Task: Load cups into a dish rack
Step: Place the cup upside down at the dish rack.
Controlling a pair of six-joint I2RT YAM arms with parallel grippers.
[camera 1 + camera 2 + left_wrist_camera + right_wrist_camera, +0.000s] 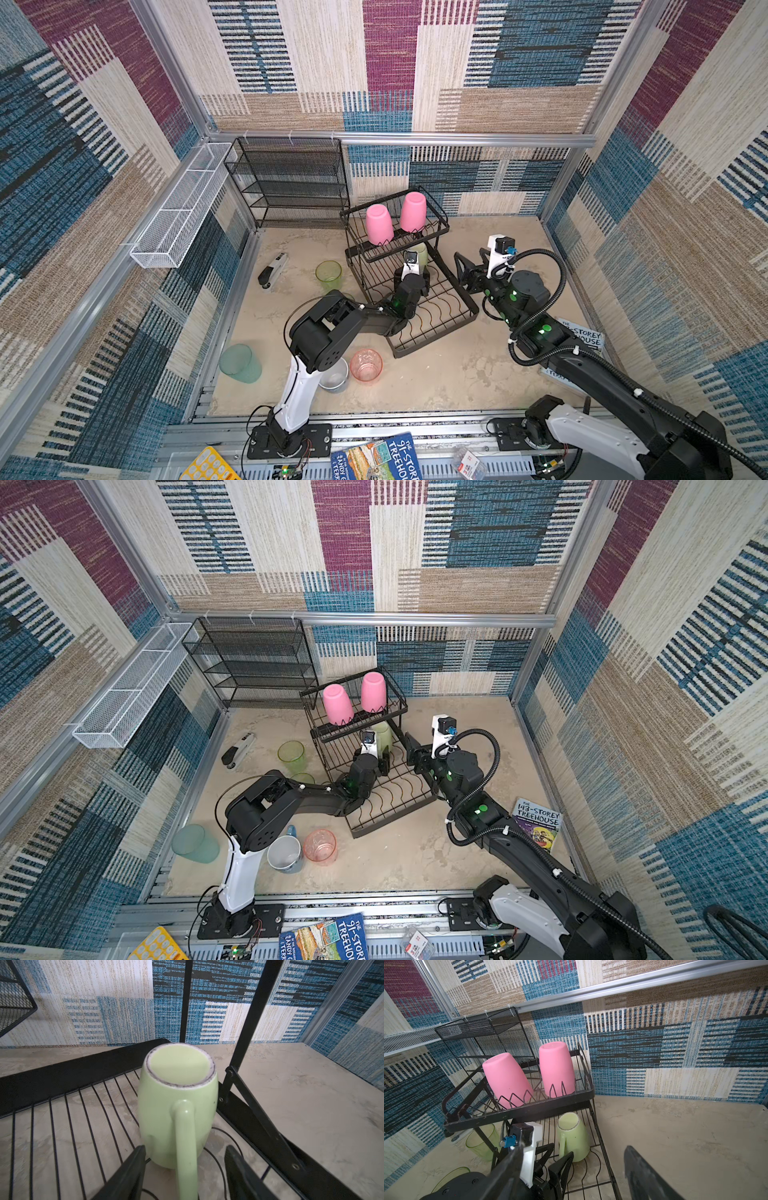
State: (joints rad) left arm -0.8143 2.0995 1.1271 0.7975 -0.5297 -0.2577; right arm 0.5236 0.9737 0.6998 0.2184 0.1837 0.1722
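The black wire dish rack [434, 347] [519, 1114] holds two pink tumblers [379, 224] [412, 212] upside down in its upper basket. A pale-green mug [178, 1105] [574, 1138] stands upside down on the lower tray. My left gripper [186, 1148] [419, 273] is open, with its fingers on either side of the mug's handle and gaps on both sides. My right gripper [471, 266] [575, 1145] is open and empty just right of the rack. On the table stand a clear-green tumbler [328, 274], a clear-pink tumbler [366, 365] and a blue mug [286, 854]. A teal tumbler [240, 363] stands there too.
A second clear-green tumbler [302, 777] peeks out behind my left arm. A stapler [272, 270] lies at the left. A black mesh shelf unit [286, 183] and a white mesh basket [183, 208] line the back left. A book [536, 825] lies under my right arm.
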